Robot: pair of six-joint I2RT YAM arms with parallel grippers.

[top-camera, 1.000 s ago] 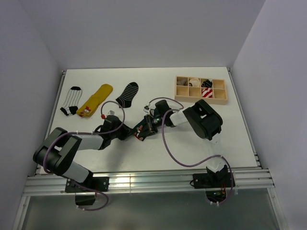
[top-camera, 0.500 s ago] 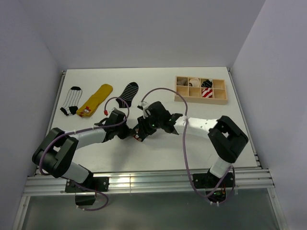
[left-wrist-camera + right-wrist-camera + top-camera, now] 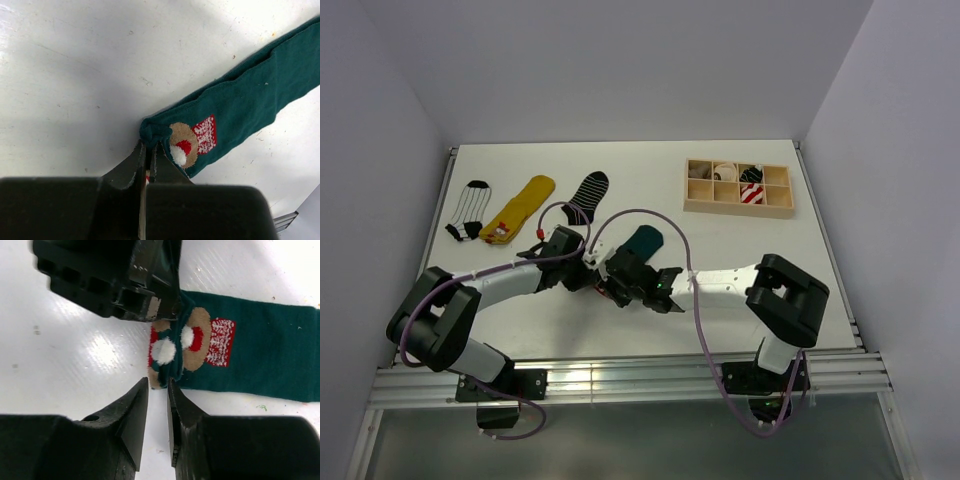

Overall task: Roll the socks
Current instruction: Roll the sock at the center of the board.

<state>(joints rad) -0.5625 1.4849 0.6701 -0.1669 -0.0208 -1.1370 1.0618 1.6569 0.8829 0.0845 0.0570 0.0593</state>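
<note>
Green sock (image 3: 642, 241) lies flat on the table (image 3: 750, 255), a bit left of centre, in front of both arms. From the top camera its long axis is diagonal: cuff end toward me and to the left, where the two grippers meet, and the rounded toe pointing away and to the right. On my left wrist camera the same sock runs from the finger tips up to the top right corner. The bear figure (image 3: 186, 143) sits right by the cuff, face up.

Left gripper (image 3: 146, 156): fingers pressed together and pinching the cuff, which is bunched into a small fold at the tips. Right gripper (image 3: 157, 390): jaws only a narrow slit apart with nothing between them. Its tips are right at the folded cuff edge, facing the left gripper, and I can't tell if they touch the fabric.

Far left of the table, well apart from this:
- a white sock with black stripes (image 3: 469, 210)
- a yellow sock (image 3: 520, 207)
- a black sock with thin white stripes (image 3: 587, 197), all flat with toes pointing away except the white one's

Far right is a wooden divider box (image 3: 692, 205). It has a red-and-white striped sock (image 3: 752, 194) in one compartment.
</note>
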